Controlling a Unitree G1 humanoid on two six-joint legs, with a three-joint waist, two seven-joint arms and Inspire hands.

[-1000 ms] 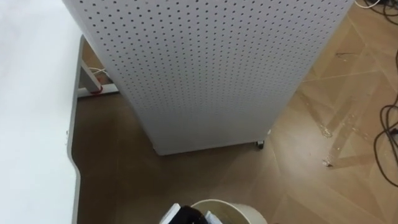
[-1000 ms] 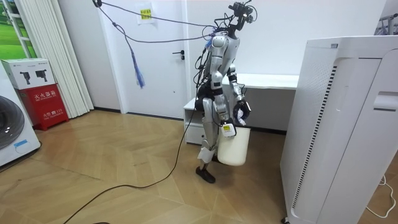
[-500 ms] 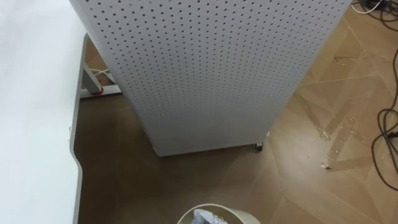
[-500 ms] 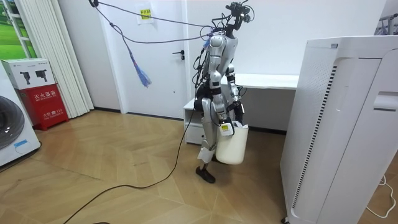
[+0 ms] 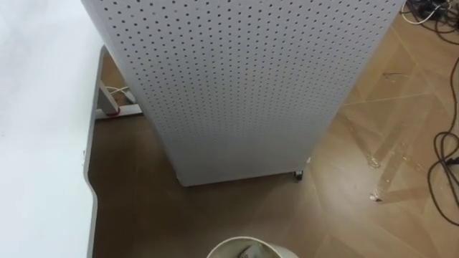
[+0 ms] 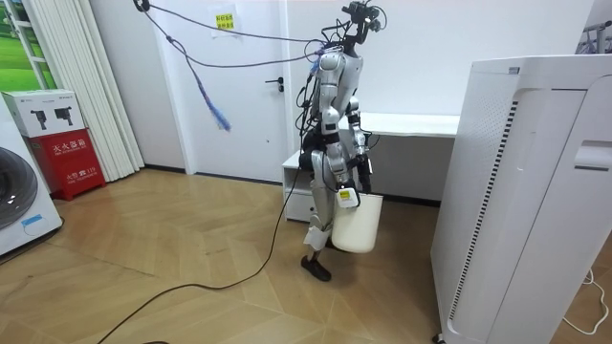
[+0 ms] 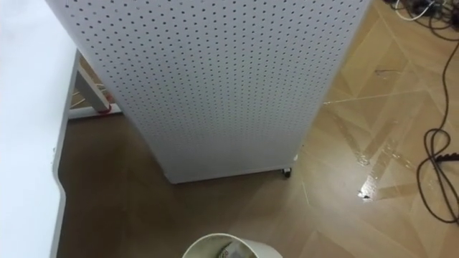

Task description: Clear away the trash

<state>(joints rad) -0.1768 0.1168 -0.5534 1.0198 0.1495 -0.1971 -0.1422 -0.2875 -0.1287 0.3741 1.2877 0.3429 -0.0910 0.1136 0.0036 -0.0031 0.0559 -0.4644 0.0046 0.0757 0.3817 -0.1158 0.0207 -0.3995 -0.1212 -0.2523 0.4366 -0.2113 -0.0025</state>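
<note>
A cream bin (image 5: 247,246) shows its rim at the bottom edge of the left eye view, with a pale crumpled piece of garbage (image 5: 246,252) lying inside it; the same piece of garbage (image 7: 231,251) appears in the right eye view. In the room view the bin (image 6: 360,225) hangs clear of the floor in front of my legs. My right hand (image 6: 346,198) grips its rim on the side nearer the camera. My left hand (image 6: 363,162) hangs a little above the bin's far side, too small to read.
A tall white perforated cabinet (image 5: 244,79) on small casters stands right ahead. A white desk (image 5: 36,143) runs along my left, with a pale cable (image 5: 118,109) on the floor under it. Dark cables (image 5: 445,165) lie on the wooden floor at the right.
A second ago my left hand was over the bin with a white piece. It has since moved out of the eye view, and the piece now lies in the bin.
</note>
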